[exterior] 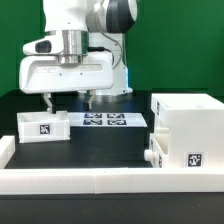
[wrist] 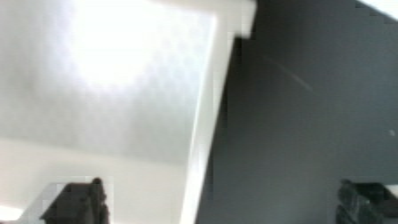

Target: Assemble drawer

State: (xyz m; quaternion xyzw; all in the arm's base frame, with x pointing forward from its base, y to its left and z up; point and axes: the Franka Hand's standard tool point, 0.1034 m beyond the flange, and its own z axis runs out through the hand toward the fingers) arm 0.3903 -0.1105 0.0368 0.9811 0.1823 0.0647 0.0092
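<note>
Matte black table (exterior: 105, 150); gripper (exterior: 68, 101) spread near boxy white tray (exterior: 40, 126), probably plastic.

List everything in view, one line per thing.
tray: one, white with a tag, on the table at the exterior view's left.
housing: one, white with a tag, at the exterior view's right.
knob: one, white, on the housing's side facing the tray; whether it belongs to a second tray, I cannot tell.
marker board: one, white with black tags, flat behind the middle.
rail: one, white, along the front and left edges.
table: one, black.
arm: one, white, at the back.
gripper: one, white, open, one finger over the tray, the other over bare table.
</note>
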